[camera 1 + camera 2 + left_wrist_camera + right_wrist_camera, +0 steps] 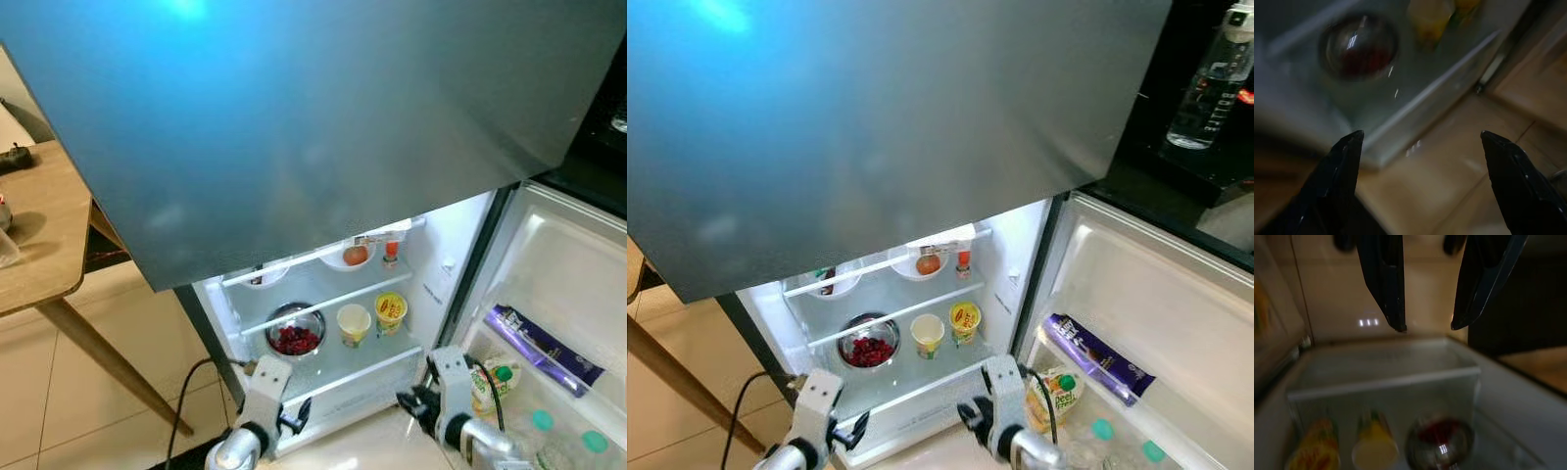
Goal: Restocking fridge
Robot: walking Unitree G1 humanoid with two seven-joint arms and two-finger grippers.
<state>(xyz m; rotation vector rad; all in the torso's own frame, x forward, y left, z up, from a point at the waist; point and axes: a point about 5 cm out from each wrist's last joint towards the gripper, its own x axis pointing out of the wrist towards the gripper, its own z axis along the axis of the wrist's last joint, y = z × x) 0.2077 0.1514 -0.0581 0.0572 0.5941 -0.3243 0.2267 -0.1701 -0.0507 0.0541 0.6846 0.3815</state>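
The fridge's lower compartment [431, 269] stands open under the closed grey upper door. On its lit shelves are a steel bowl of red berries [295, 334], a pale cup [354, 323], a yellow cup [391, 310], a bowl holding something orange [351, 257] and a small red bottle [391, 251]. My left gripper [294, 417] hangs low before the bottom drawer, open and empty; its fingers [1339, 166] are spread wide over the floor. My right gripper [412, 403] is beside the drawer's right end, open with nothing between its fingers [1388, 293].
The open fridge door [578, 264] at right holds a purple packet [545, 346], a green-capped pouch [496, 382] and teal-capped bottles. A wooden table [39, 235] stands at left. A black cable [184, 397] hangs from my left wrist in front of the tiled floor. A water bottle [1215, 83] stands on the dark counter.
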